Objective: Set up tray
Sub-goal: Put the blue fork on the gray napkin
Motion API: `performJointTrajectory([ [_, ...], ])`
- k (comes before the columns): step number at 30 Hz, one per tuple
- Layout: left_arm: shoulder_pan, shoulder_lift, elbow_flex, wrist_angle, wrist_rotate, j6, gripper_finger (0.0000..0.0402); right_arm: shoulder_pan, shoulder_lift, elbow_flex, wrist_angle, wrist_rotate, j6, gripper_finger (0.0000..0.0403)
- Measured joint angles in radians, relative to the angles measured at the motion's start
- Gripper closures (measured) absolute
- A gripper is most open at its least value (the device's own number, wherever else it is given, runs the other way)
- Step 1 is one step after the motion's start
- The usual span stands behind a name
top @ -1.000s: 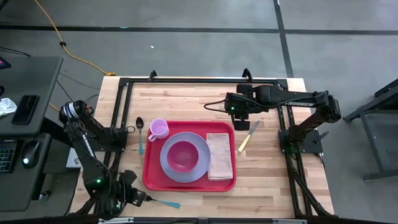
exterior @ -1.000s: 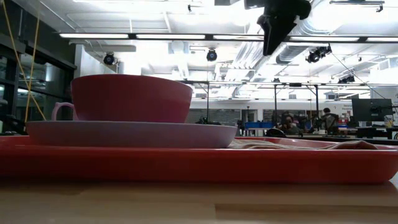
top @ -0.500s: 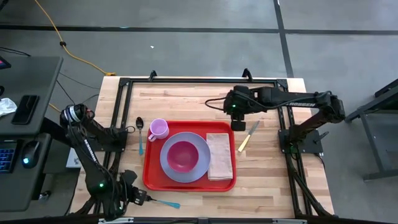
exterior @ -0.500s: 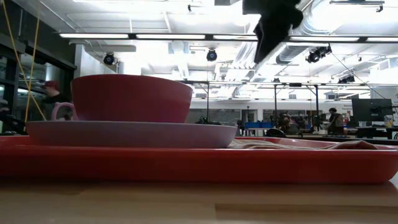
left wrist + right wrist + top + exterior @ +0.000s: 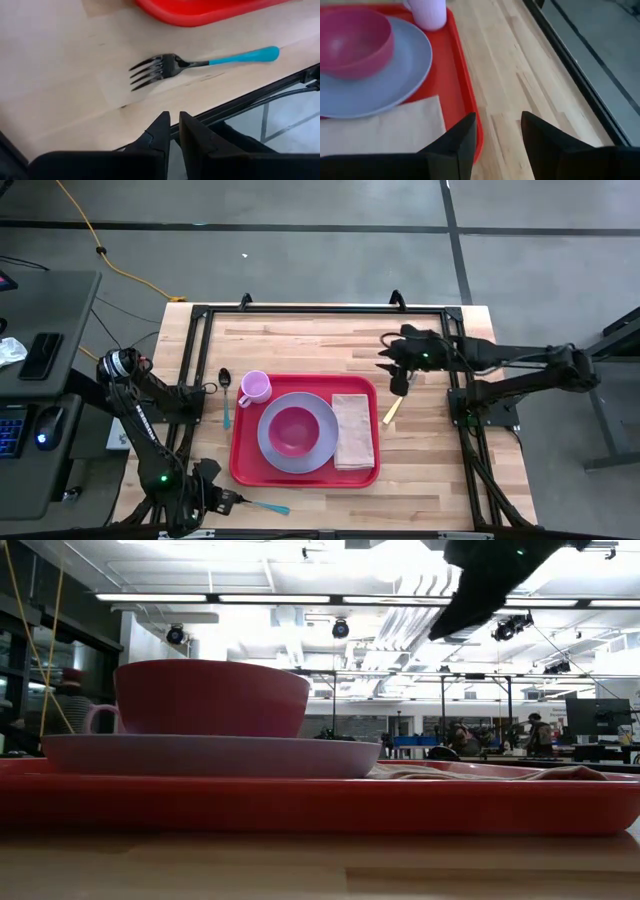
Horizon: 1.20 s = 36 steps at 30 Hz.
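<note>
— Two claws are seen. The right claw is held above the table just past the tray's far right corner, its fingers parted with nothing between them. How is the left one placed?

— The left claw is kept at the table's near left edge, its fingers almost together, and nothing is gripped. A fork with a blue handle is seen lying on the wood just ahead of it.

— Where is the tray found?

— The red tray is set flat at the middle of the table. On it a lavender plate is laid, with a pink bowl inside it; a tan napkin is spread beside the plate, and a small lavender cup is stood at the far left corner.

— What is left off it?

— A spoon is laid just left of the tray, and a knife just right of it, below the right claw.
</note>
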State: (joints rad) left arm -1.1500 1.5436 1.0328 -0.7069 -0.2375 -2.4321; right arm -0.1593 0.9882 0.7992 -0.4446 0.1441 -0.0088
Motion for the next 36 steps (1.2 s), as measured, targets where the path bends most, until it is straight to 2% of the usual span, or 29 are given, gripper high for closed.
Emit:
performJointTrajectory([
  [4,0.027,0.0,0.0,-0.022,0.023,-0.001,0.033,0.0,-0.074,-0.089,0.066,-0.002,0.029,0.0267],
  [9,0.057,0.0,0.0,-0.08,0.055,-0.001,0.033,0.0,-0.101,-0.142,0.078,-0.009,0.084,0.0267],
  [22,0.073,0.031,0.0,-0.065,0.155,-0.015,0.033,0.0,-0.099,-0.142,0.084,-0.045,0.088,0.0267],
  [29,0.084,0.064,-0.001,-0.051,0.158,-0.015,0.033,0.0,-0.099,-0.142,0.084,-0.043,0.082,0.0267],
  [36,0.097,0.074,-0.001,-0.061,0.257,-0.008,0.033,0.0,-0.099,-0.142,0.084,-0.043,0.08,0.0267],
])
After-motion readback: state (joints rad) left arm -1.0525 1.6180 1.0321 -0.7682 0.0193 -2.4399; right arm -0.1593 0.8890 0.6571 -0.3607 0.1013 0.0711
